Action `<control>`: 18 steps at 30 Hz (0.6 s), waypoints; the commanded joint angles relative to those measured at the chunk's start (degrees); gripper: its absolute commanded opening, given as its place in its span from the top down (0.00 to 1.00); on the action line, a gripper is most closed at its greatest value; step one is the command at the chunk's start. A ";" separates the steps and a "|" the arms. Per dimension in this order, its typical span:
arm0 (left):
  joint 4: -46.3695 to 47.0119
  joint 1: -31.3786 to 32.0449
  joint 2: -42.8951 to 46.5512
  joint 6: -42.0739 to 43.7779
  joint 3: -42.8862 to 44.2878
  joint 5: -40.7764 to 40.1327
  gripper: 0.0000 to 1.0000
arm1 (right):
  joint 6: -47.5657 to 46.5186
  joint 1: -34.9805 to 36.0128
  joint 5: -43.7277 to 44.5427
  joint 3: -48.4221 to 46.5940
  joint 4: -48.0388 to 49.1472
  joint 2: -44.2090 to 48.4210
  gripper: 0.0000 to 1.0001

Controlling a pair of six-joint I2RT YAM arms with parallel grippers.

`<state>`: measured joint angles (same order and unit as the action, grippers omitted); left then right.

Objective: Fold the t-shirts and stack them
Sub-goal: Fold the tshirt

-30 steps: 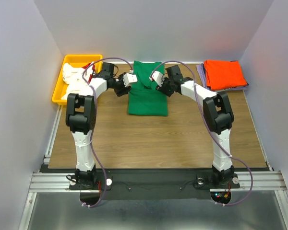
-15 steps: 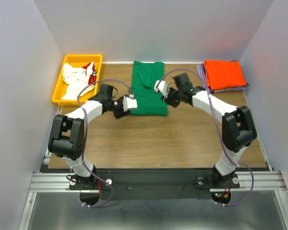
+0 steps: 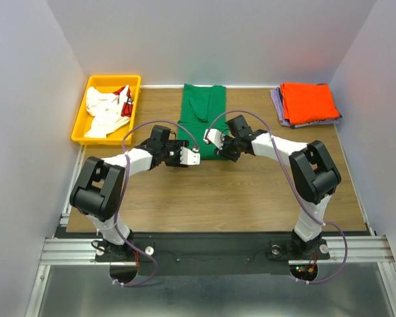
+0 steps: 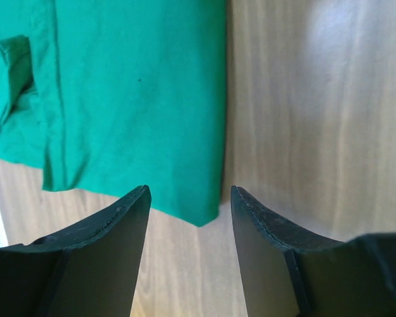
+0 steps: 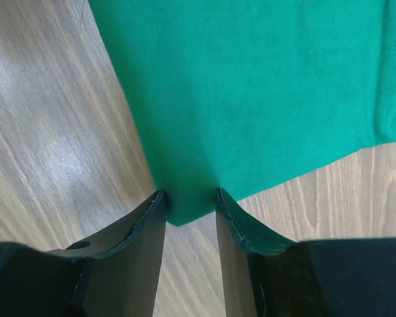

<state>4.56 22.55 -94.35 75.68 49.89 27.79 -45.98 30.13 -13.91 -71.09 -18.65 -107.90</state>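
Note:
The green t-shirt (image 3: 201,109) lies flat and partly folded in the middle of the table. My left gripper (image 3: 191,157) hovers at its near edge with the jaws open; in the left wrist view a corner of the green t-shirt (image 4: 132,86) pokes in between the fingertips of that gripper (image 4: 189,198), touching neither. My right gripper (image 3: 214,141) is at the near edge too, its narrower open jaws (image 5: 189,196) straddling another corner of the green t-shirt (image 5: 251,79). The orange t-shirt (image 3: 308,101) lies folded on the lavender t-shirt (image 3: 278,105) at the back right.
A yellow bin (image 3: 80,122) at the back left holds crumpled white shirts with red (image 3: 105,109). White walls close in the table on three sides. Bare wood table (image 3: 204,198) lies between the shirt and the arm bases.
Both grippers have pulled back from the far half of the green shirt to its near edge. The right jaws have narrowed a little.

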 commanded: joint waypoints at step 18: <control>3.09 0.75 -4.71 1.40 1.79 -4.50 0.53 | -0.87 2.65 2.04 5.61 3.89 3.57 0.56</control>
<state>8.21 22.94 -98.98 77.54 50.09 22.46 -46.68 31.81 -12.36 -66.52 -13.41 -106.80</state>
